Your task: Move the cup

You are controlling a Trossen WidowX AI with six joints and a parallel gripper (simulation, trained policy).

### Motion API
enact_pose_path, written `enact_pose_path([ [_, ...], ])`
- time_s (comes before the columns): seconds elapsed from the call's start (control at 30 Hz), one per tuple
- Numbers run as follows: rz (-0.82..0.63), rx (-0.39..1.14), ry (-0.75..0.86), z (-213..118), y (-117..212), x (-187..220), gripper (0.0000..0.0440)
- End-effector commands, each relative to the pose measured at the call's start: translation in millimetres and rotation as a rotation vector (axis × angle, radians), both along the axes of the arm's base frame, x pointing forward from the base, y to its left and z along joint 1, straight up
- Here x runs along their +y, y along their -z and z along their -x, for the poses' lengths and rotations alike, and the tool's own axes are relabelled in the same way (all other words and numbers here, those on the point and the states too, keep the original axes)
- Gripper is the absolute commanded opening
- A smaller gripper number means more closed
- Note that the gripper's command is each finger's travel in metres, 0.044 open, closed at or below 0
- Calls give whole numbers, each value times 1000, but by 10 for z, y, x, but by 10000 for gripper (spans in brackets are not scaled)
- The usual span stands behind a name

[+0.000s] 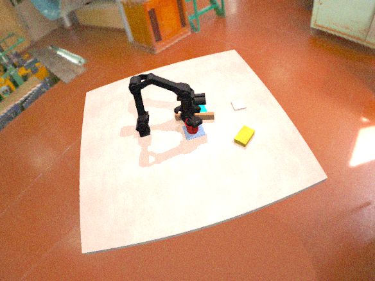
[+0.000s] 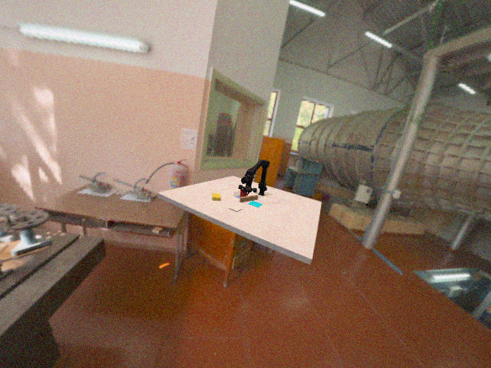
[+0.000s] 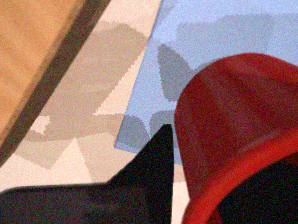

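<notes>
Your gripper [image 1: 194,122] [image 2: 243,190] [image 3: 183,131] had its jaws narrow at the red cup [image 1: 192,129] [image 2: 243,193] [image 3: 215,110]; you couldn't tell whether they pinched its wall. One finger showed just beside the cup, the other was hidden. Below the jaws, you had the cup over the blue pad [image 1: 200,132] [image 3: 225,35], across the wooden bar [image 1: 205,116] [image 2: 249,198] [image 3: 35,50] from the cyan pad [image 1: 203,108] [image 2: 255,204].

In the wrist view the right and bottom edges cut off the cup [image 1: 192,129] [image 2: 243,193] [image 3: 215,125], and its inside is too dark to show any marbles. From above, the arm [image 1: 167,84] [image 2: 253,171] partly hides the cyan pad [image 1: 203,108] [image 2: 255,204].
</notes>
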State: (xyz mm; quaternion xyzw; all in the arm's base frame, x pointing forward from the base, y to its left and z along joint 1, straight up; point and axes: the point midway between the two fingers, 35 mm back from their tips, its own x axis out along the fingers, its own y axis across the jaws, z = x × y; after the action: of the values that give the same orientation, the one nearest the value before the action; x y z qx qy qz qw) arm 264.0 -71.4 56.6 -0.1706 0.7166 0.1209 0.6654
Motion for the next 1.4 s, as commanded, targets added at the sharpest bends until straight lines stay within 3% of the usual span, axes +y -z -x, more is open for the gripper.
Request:
enact_pose_path([
  [0.0, -8, 10, -50, 9, 58, -13, 0],
  [0.7, -11, -55, -217, -250, -363, 44, 5],
  [1.37, -19, -144, -309, -637, -642, 523, 0],
])
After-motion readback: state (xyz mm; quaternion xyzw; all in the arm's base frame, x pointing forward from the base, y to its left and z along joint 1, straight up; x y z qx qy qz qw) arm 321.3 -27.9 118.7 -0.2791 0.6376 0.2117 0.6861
